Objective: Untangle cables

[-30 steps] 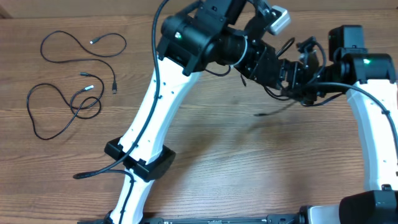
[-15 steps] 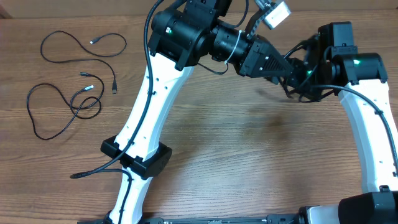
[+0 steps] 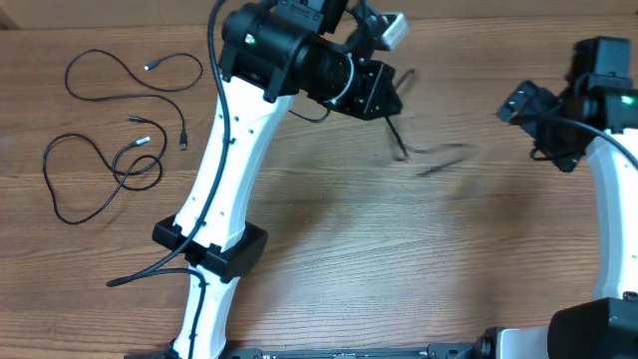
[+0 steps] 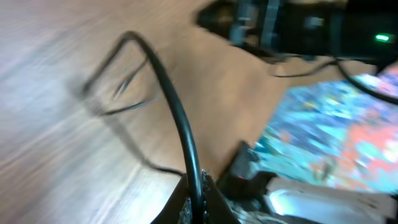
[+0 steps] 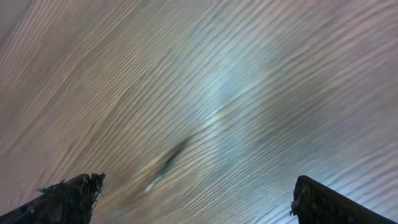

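The 2 grippers were close together a moment ago; now they are well apart. The left gripper (image 3: 389, 105) is clenched on 1 black cable (image 3: 439, 152), which trails blurred over the table (image 3: 329, 264). The right gripper (image 3: 525, 108) is spread wide and empty. 2 loose cables (image 3: 69, 78) lie far left, beyond the left arm (image 3: 224, 170).

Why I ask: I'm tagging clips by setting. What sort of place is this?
Probably a robotics lab or test bench. A white-and-black left arm and right arm stand at a wood-grain table, and thin black cables are laid out on it for handling.
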Robot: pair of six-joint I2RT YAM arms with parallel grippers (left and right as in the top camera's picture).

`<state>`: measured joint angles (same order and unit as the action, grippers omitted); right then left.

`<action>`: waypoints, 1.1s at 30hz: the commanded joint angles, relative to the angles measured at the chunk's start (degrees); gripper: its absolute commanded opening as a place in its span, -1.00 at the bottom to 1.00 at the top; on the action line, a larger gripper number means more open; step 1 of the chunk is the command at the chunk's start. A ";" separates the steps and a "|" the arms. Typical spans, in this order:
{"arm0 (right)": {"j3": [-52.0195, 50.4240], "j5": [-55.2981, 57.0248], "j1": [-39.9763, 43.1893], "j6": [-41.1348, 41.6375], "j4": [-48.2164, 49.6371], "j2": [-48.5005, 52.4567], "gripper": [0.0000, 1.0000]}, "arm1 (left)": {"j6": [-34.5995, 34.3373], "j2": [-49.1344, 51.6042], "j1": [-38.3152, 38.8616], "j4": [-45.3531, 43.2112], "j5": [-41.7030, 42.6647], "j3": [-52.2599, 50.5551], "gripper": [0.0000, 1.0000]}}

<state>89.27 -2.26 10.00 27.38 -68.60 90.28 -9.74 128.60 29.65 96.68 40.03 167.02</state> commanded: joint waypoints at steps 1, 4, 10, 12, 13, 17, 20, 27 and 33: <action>-0.09 2.21 3.26 0.72 -0.17 0.09 1.00 | -1.31 -0.13 -1.66 0.13 -4.61 0.61 -0.92; -0.09 -0.87 4.22 0.68 -0.50 0.09 1.00 | -2.10 -0.13 -1.99 0.11 -3.48 0.61 -0.92; -0.09 -32.57 2.58 -17.53 0.94 0.09 1.00 | -1.57 -0.13 -1.09 -0.33 -0.76 0.61 -0.91; -0.09 -37.29 0.92 -20.13 1.55 0.09 1.00 | -0.59 -0.13 -1.07 -1.53 4.46 0.61 -0.92; -0.09 -37.77 -0.31 -20.41 1.92 0.09 1.00 | -0.52 -0.13 -1.09 -2.49 7.52 0.61 -0.92; -0.09 -38.47 -6.05 -22.86 2.67 0.09 1.00 | -2.67 -0.13 -1.25 -7.34 16.68 0.61 -0.93; -0.09 -38.53 -9.01 -23.43 2.97 0.09 1.00 | -6.60 -0.13 -1.22 -9.68 16.81 0.61 -0.92; -0.09 -34.40 -12.61 -22.58 5.42 0.17 1.00 | -9.16 -0.13 -1.22 -12.94 27.71 0.61 -0.92; -0.09 -29.33 -12.79 -19.85 7.08 0.24 1.00 | -9.18 -0.13 -1.11 -14.67 42.88 0.61 -0.92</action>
<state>89.27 -34.72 -2.66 6.44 -62.17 90.28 -18.13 128.60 28.14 82.50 70.54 167.02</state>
